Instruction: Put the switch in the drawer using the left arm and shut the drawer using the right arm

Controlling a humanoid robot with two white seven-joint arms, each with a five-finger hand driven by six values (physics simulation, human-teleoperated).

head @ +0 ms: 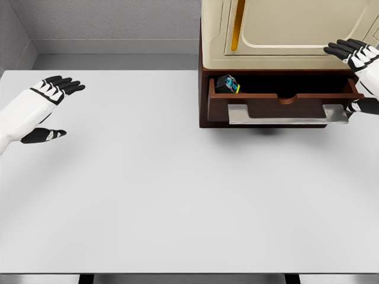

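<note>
The switch [227,84], a small black device with blue and yellow parts, lies inside the open brown drawer [278,106] at its left end. The drawer sticks out of a dark wooden cabinet and has a grey metal handle [288,114] along its front. My left hand [52,106] hovers over the table at the far left, fingers spread, holding nothing. My right hand [358,71] is at the drawer's right end, fingers extended above the drawer and the thumb near the handle's right tip, holding nothing.
A cream-coloured appliance [284,29] with a yellow strip sits on top of the cabinet. The white table [177,195] stretches in front of it. Grey walls stand behind.
</note>
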